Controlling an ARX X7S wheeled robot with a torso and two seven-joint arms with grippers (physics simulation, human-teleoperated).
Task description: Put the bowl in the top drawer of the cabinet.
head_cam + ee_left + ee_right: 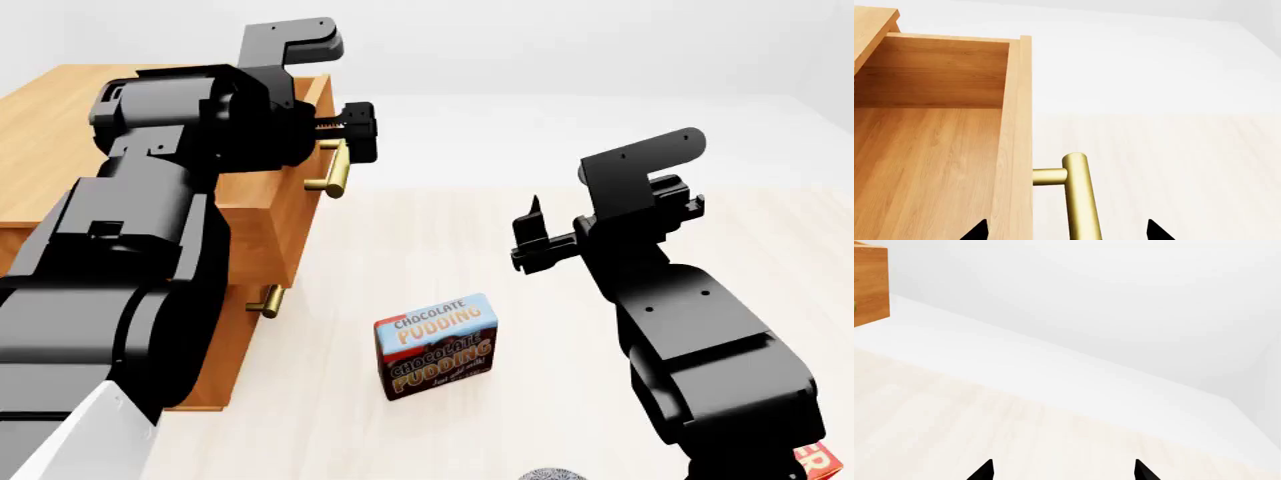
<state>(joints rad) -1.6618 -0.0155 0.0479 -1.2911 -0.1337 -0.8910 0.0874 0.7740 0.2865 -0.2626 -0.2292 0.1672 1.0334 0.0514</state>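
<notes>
The cabinet (54, 130) stands at the left of the head view. Its top drawer (934, 150) is pulled out, with a bare wooden inside. My left gripper (355, 128) is open at the drawer front. In the left wrist view the brass bar handle (1079, 195) runs between the two spread fingertips (978, 231), which do not touch it. My right gripper (531, 236) hangs open in mid-air over the floor, with nothing between its fingertips (983, 471). Only a speckled grey sliver of the bowl (551, 474) shows at the head view's bottom edge, near my right arm.
A chocolate pudding box (438, 345) stands on the pale floor in front of the cabinet. The lower drawer's brass handle (267, 300) sticks out below the open drawer. A red box corner (817, 462) shows at the bottom right. My left arm hides much of the cabinet front.
</notes>
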